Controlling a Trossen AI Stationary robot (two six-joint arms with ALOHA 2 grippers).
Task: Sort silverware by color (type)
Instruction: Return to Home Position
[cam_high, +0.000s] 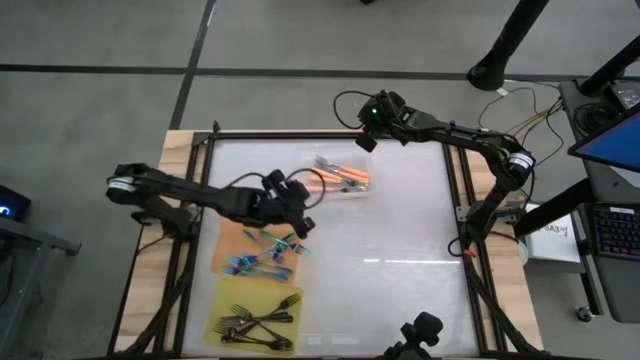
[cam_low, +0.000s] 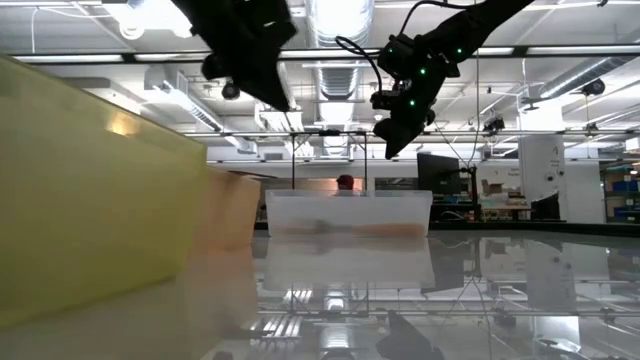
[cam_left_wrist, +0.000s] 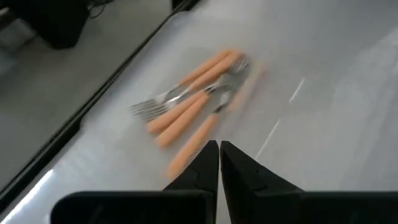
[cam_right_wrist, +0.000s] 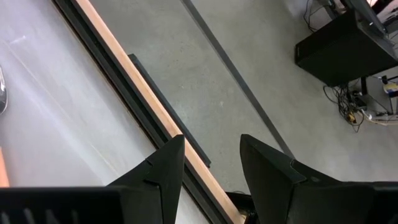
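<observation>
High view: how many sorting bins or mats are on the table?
3: clear tray with orange forks, upper middle; orange mat with teal forks, left; yellow mat with black forks, lower left. None looks hidden.

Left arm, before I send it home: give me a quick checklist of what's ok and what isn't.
1. Left end effector shut and empty: ok.
2. Left end effector raised above the table: ok.
3. Right end effector open, empty, over the table edge: ok.
4. Orange forks together in the clear tray: ok.
5. Teal forks on the orange mat: ok.
6. Black forks on the yellow mat: ok.
</observation>
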